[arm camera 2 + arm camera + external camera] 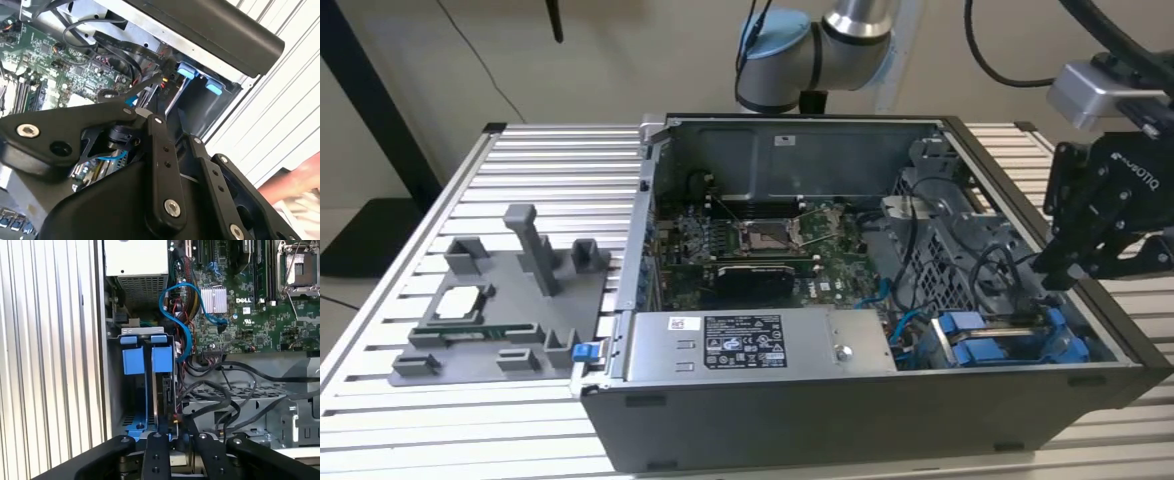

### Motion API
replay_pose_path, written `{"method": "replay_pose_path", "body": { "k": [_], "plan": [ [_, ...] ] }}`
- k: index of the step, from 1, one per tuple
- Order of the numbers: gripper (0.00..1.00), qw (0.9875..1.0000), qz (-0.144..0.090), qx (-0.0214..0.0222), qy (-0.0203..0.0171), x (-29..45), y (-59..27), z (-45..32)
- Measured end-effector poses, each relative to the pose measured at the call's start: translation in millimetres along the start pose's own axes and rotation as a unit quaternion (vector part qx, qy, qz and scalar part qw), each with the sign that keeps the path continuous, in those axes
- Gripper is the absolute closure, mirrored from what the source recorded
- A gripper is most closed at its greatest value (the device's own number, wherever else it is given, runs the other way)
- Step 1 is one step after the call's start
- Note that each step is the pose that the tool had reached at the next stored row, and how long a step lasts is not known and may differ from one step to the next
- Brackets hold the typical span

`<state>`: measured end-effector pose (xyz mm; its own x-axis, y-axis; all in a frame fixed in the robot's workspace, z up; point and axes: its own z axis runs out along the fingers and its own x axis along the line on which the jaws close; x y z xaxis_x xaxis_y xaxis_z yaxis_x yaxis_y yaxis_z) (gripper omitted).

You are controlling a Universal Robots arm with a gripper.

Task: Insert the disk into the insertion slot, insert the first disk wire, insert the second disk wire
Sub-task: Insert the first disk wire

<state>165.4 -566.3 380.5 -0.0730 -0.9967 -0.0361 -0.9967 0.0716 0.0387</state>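
The gripper (pixel 1057 272) hung over the near corner of the open computer case (pixel 854 420), at the exterior view's right. Its own black linkage hid the tip in both wrist views, so whether the pincer was spread or pressed together could not be made out. The disk (pixel 165 395) stood edge-on in the insertion slot (pixel 142 332), its label out of sight and its blue carrier front (pixel 162 359) facing the first wrist camera. A second blue carrier (pixel 132 360) sat just beside it. Black cables (pixel 225 400) looped close to the disk's end, where the gripper covered any plug. A blue cable (pixel 175 305) arched toward the motherboard (pixel 240 315). The case also held a labelled power supply (pixel 747 345). On the slatted table (pixel 547 160), a grey fixture (pixel 520 290) carried a processor chip (pixel 460 300). A blurred pinkish shape (pixel 295 185) in the second wrist view could not be identified.
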Motion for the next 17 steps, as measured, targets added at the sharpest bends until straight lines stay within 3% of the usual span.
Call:
{"method": "replay_pose_path", "body": {
  "k": [7,12,14,16,17],
  "plan": [
    [0.00,1.0000,0.000,-0.0001,-0.0009,-6.3,-21.3,0.1],
    [0.00,1.0000,0.000,-0.0005,-0.0063,-7.1,-27.2,5.0],
    [0.00,0.9999,-0.001,-0.0009,-0.0127,-7.3,-28.4,6.7],
    [0.00,0.9997,0.000,-0.0017,-0.0246,-7.4,-28.5,7.7],
    [0.00,0.9996,0.001,-0.0020,-0.0281,-7.4,-28.6,8.6]
  ]
}}
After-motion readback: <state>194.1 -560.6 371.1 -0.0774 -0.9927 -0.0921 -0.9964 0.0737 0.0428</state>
